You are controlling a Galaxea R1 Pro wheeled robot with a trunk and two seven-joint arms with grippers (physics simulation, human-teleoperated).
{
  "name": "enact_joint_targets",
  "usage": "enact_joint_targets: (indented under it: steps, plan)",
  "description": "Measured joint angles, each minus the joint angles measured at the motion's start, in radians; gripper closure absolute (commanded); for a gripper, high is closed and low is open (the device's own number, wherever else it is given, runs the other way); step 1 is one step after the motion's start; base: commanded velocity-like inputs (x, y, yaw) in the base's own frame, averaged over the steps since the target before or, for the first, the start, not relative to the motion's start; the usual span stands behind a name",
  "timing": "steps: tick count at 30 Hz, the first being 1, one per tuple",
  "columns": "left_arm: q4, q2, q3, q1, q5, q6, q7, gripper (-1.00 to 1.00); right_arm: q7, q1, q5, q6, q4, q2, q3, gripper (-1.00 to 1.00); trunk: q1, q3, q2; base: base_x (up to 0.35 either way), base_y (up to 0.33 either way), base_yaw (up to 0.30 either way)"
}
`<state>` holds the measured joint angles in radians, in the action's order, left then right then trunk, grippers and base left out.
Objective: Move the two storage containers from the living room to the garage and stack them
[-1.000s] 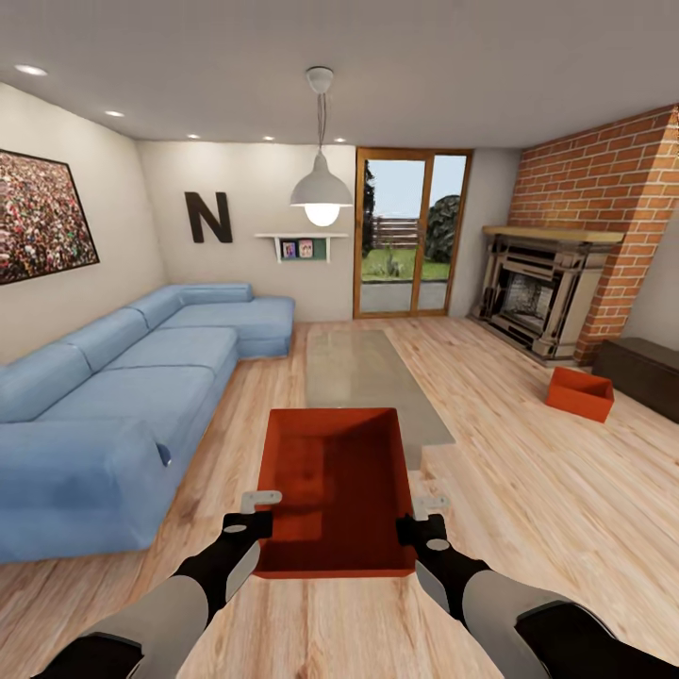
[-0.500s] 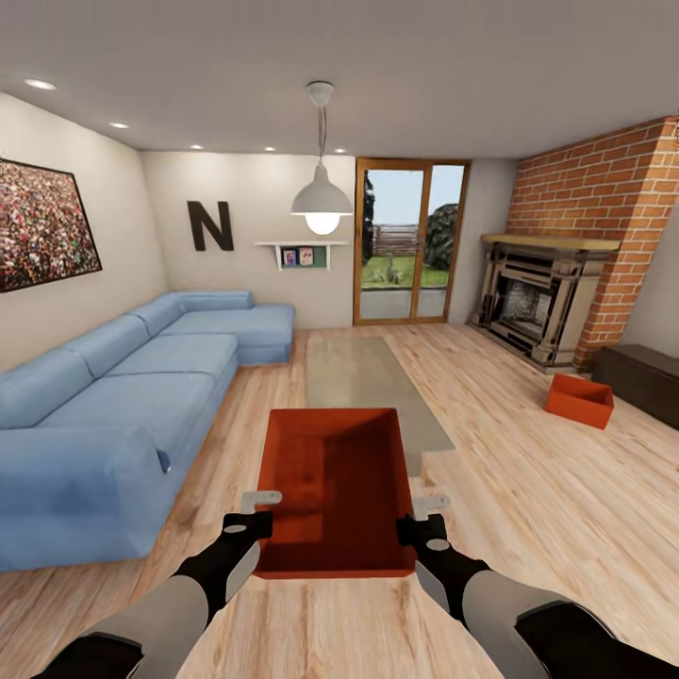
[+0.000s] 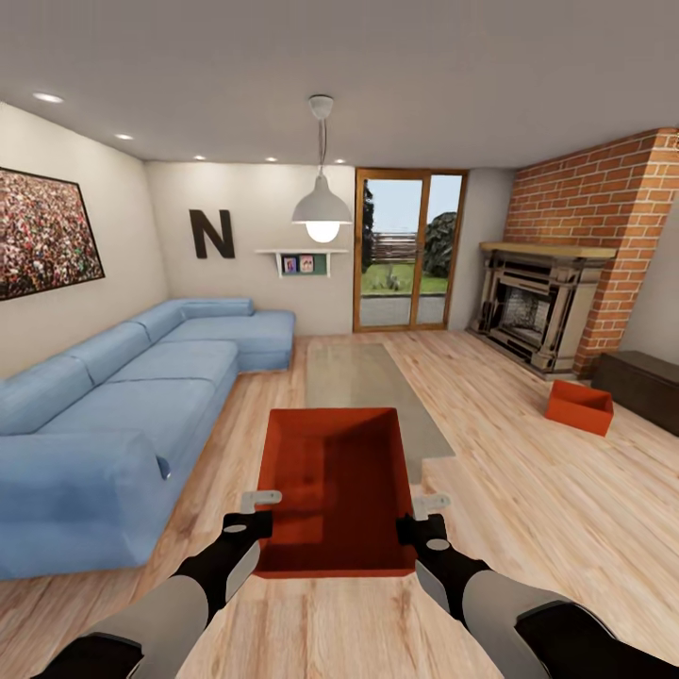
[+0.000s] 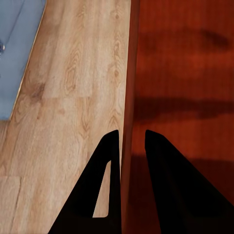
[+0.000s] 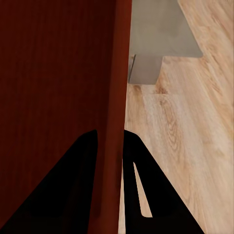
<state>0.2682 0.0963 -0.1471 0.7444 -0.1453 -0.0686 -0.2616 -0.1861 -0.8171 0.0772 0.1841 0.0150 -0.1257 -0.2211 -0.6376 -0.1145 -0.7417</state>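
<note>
I hold one orange-red storage container [image 3: 335,486] out in front of me over the wood-plank flooring of the living room. My left gripper [image 3: 259,509] is shut on the container's left wall [image 4: 127,122], one finger on each side of it. My right gripper [image 3: 422,514] is shut on the right wall [image 5: 114,122] the same way. The other storage container [image 3: 578,406] stands on the planks at the right, near the red-brick fireplace [image 3: 542,306].
A blue sofa [image 3: 123,405] runs along the left. The glass coffee table [image 3: 363,391] lies straight ahead beyond the held container. A dark low cabinet [image 3: 646,387] stands by the right wall. Wood-framed glass doors [image 3: 405,250] are at the back.
The whole picture has shifted slightly: the room has drawn away and down, so the camera has moved. Both grippers and the held container keep their places in the picture.
</note>
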Motion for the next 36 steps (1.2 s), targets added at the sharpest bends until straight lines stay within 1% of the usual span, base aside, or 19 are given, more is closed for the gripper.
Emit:
enact_joint_targets:
  steps: [7,30,36]
  plan:
    - [-0.004,0.0,0.0,0.0,0.0,0.0,0.0,1.0,0.0,0.0,-0.002,0.0,-0.003,0.0,0.002,1.0,0.0,0.007,0.0,0.0,0.0,0.0]
    - [-0.008,0.002,0.004,0.0,0.001,0.0,0.0,1.0,0.001,0.0,-0.004,-0.001,-0.007,0.0,0.003,1.0,0.0,0.008,0.0,0.0,0.0,0.001]
    - [-0.008,0.001,0.003,0.0,0.001,0.0,0.0,1.0,0.0,0.0,-0.002,-0.001,-0.007,0.0,0.002,1.0,0.0,0.01,0.0,0.0,0.0,0.215]
